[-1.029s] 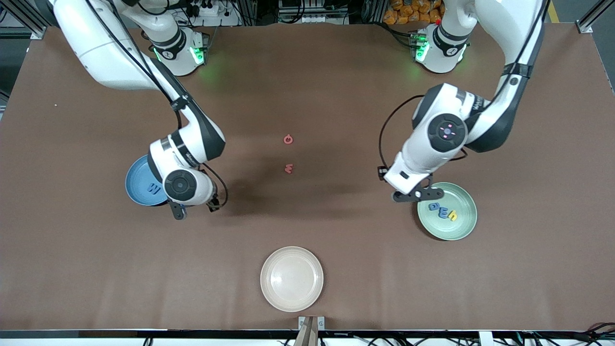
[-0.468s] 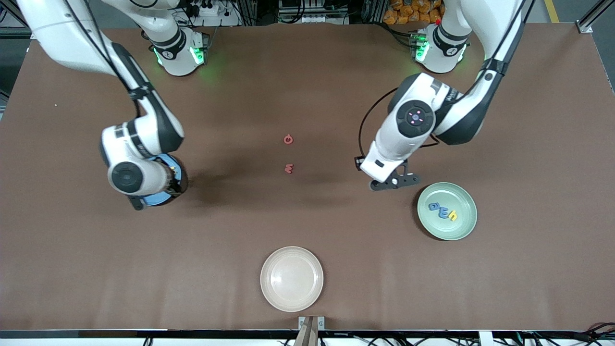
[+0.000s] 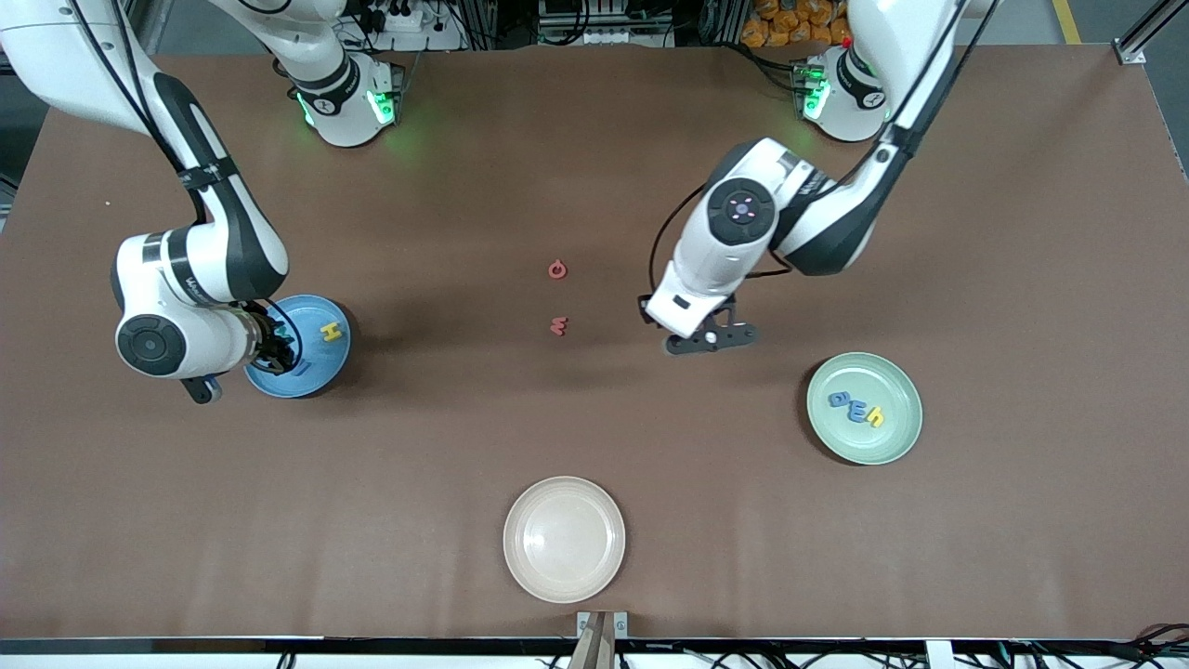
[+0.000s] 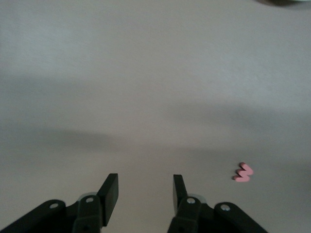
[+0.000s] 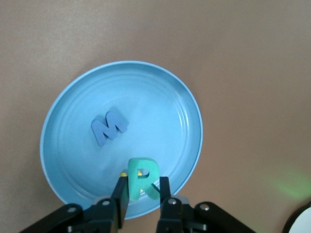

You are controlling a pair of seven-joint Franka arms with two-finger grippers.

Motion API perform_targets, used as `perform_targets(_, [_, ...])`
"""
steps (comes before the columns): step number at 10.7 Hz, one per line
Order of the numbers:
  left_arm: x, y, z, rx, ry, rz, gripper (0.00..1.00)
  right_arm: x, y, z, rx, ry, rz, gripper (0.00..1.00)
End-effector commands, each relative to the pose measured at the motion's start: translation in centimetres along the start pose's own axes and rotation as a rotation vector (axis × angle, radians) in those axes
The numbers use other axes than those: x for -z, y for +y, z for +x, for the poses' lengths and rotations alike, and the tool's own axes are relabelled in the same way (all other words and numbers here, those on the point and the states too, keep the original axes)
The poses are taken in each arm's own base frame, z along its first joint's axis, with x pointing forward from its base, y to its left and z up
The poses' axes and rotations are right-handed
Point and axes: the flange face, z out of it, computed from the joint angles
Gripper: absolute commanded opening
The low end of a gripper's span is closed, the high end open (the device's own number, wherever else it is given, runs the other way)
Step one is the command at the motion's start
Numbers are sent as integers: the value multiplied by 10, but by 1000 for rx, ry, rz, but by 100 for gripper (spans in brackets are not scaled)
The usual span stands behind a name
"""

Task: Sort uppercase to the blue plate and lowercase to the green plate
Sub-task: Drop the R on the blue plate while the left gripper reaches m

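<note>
The right gripper [image 5: 141,194] has moved over the blue plate [image 3: 316,376] and still pinches the R [image 5: 141,177] above the M [image 5: 109,127] and H [image 3: 331,332]; the left gripper [image 4: 145,191], fingers apart and empty, now heads toward the red m [image 3: 558,325], so both red letters remain unsorted.

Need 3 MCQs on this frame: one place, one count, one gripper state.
1. The small red foam lowercase letter lies:
A) on the bare brown table
B) in a plate
C) in a gripper

2. Foam letters in the round pale green plastic plate:
A) two
B) three
C) five

3. The right gripper, over the round blue plastic plate, is:
A) open and empty
B) shut on the teal foam letter R
C) shut on a yellow letter

Key: 1 A, it sits on tabletop, clear of every plate. 2 B, two blue and one yellow. 3 B, the R is pinched in it.
</note>
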Motion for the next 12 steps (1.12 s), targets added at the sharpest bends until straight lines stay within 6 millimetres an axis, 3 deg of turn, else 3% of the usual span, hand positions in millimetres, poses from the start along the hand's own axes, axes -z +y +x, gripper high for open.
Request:
perform_targets(1, [-24,29,-21,-24,7,-25,54,1,2,-5,0,-5,-13,100])
perform_targets(3, [-45,57,-47,-96,19,-18,54,1,0,-7,0,-3,-12,100])
perform_targets(6, [-73,90,-67,-150,67,26,56,0,-2,-7,2,-5,-10,100])
perform_targets(12, [-87,109,-57,-274,137,32,57,3,-6,-7,11,-3,-1,100])
